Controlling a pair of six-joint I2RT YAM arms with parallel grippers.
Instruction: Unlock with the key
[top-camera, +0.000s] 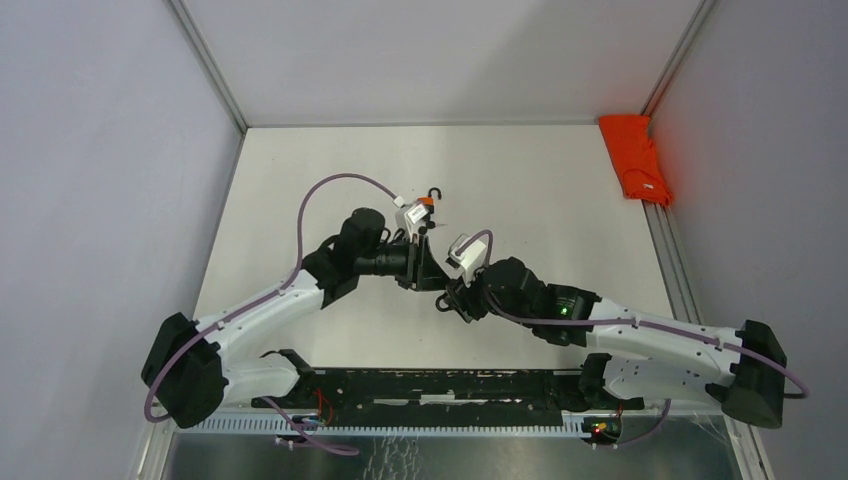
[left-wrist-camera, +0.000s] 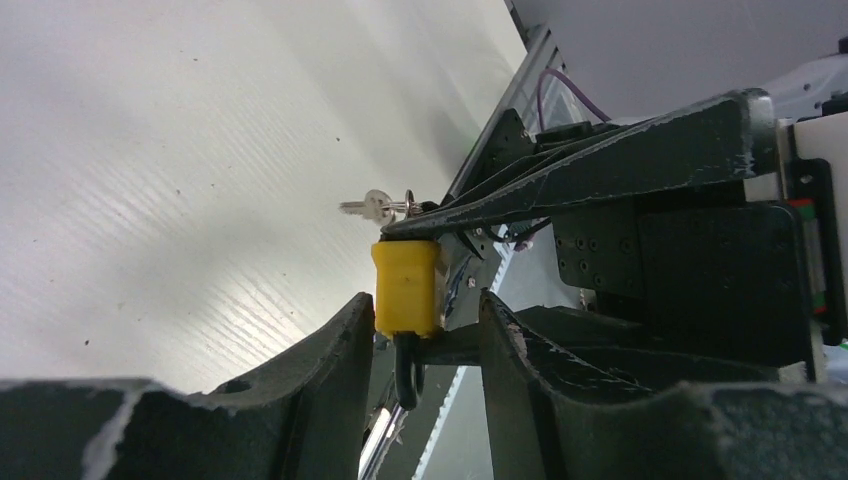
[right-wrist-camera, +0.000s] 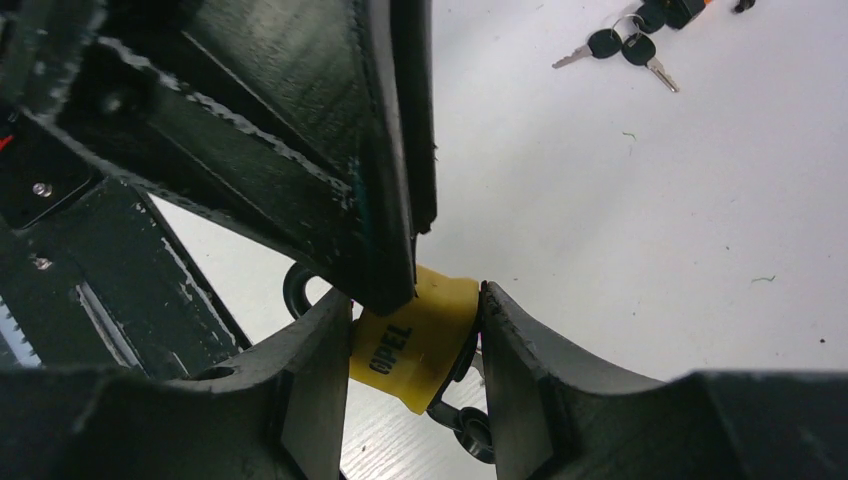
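Padlock (right-wrist-camera: 410, 345) lettering from right wrist, key (left-wrist-camera: 365, 207) from left

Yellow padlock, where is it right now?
The padlock is over the middle of the table: the right wrist view shows it pinched in the right gripper, the left gripper touching its upper edge.
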